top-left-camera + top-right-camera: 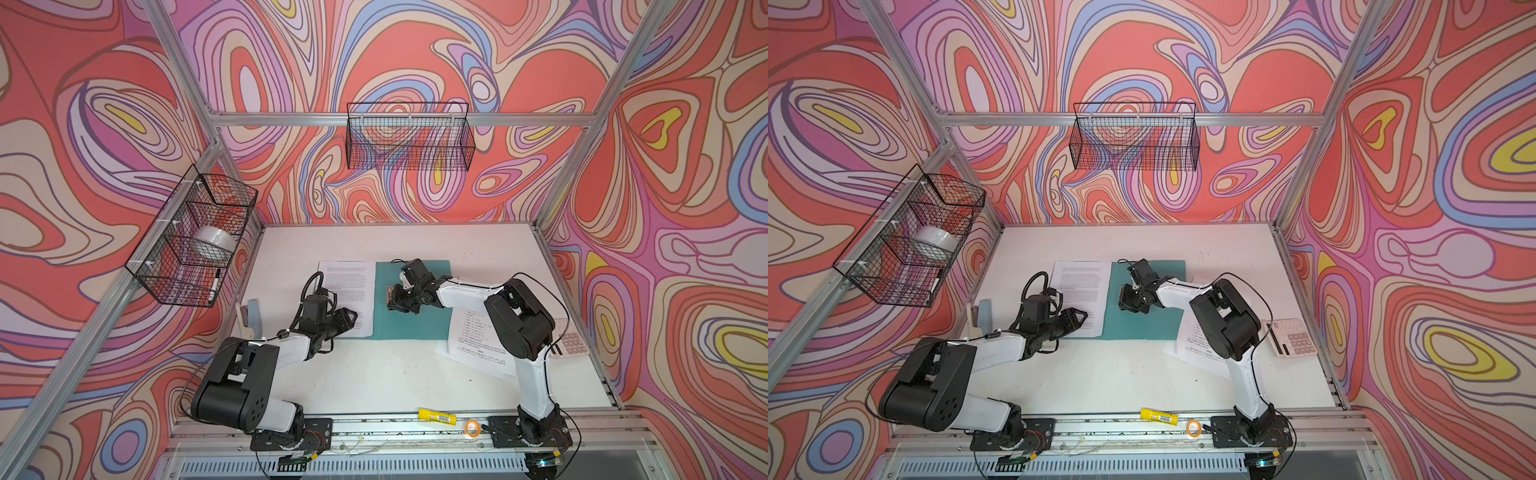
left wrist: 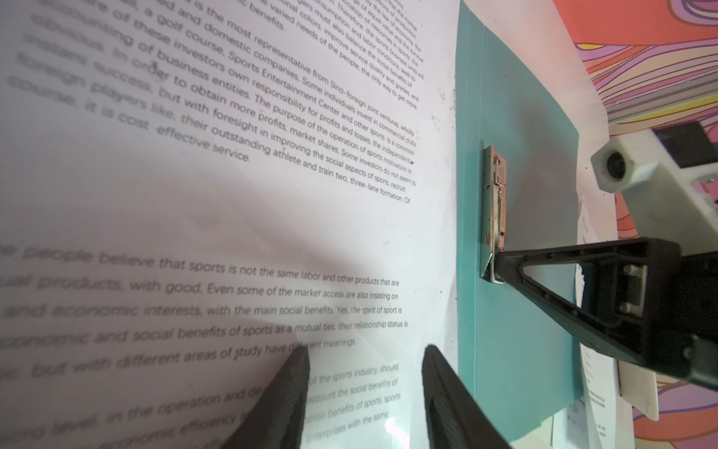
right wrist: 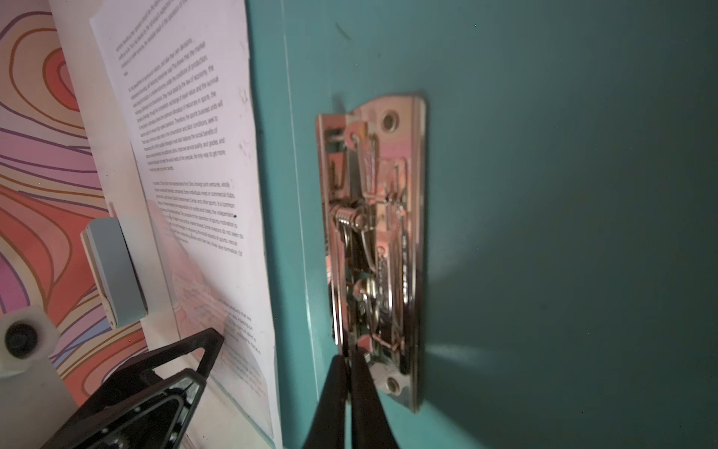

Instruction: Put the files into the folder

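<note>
The teal folder (image 1: pixel 419 324) lies open and flat in the middle of the table. One printed sheet of the files (image 1: pixel 349 282) lies on its left half, next to the spine. More files (image 1: pixel 473 345) lie at the right, partly under the right arm. My right gripper (image 3: pixel 351 357) is shut on the near end of the folder's metal clip (image 3: pixel 380 233), and the clip's plate (image 2: pixel 493 202) stands raised. My left gripper (image 2: pixel 365 361) hovers open just over the sheet's (image 2: pixel 233 194) near right corner, holding nothing.
A grey stapler (image 1: pixel 251 316) lies at the table's left edge and a calculator (image 1: pixel 1293 338) at the right. A yellow glue stick (image 1: pixel 436 417) and a small tape ring (image 1: pixel 472 428) sit on the front rail. Wire baskets (image 1: pixel 409 137) hang on the walls.
</note>
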Controlling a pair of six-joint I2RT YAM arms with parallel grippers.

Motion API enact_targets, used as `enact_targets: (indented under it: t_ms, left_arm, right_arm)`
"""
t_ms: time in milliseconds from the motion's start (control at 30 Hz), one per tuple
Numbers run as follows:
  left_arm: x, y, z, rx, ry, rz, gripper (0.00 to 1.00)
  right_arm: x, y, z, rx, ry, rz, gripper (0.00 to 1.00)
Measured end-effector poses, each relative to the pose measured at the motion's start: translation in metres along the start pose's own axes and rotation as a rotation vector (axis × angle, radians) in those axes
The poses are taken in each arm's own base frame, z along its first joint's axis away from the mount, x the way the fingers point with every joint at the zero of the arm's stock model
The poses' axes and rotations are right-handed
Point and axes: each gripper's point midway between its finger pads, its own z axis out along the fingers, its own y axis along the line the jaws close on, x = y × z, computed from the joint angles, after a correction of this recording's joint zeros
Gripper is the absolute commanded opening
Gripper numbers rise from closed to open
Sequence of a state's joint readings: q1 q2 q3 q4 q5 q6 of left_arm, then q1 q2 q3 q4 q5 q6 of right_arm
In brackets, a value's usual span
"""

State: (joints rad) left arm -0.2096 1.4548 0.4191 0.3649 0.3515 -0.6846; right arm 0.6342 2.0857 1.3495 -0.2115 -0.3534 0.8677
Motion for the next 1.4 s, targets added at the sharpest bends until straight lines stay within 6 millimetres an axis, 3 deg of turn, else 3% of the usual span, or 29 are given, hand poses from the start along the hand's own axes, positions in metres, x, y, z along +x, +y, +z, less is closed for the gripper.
enact_targets:
  t_ms: [733, 1100, 1400]
  left_arm:
    - [-0.005, 0.004, 0.001, 0.013, -0.006, -0.033, 0.46]
    - [-0.007, 0.005, 0.001, 0.017, -0.008, -0.054, 0.45]
    - [-0.007, 0.005, 0.001, 0.016, -0.010, -0.057, 0.45]
  right_arm:
    - [-0.010, -0.009, 0.014, 0.098, -0.010, -0.109, 0.00]
    - [-0.013, -0.006, 0.009, 0.075, -0.052, -0.128, 0.00]
    - [-0.012, -0.013, -0.013, 0.110, -0.024, -0.088, 0.00]
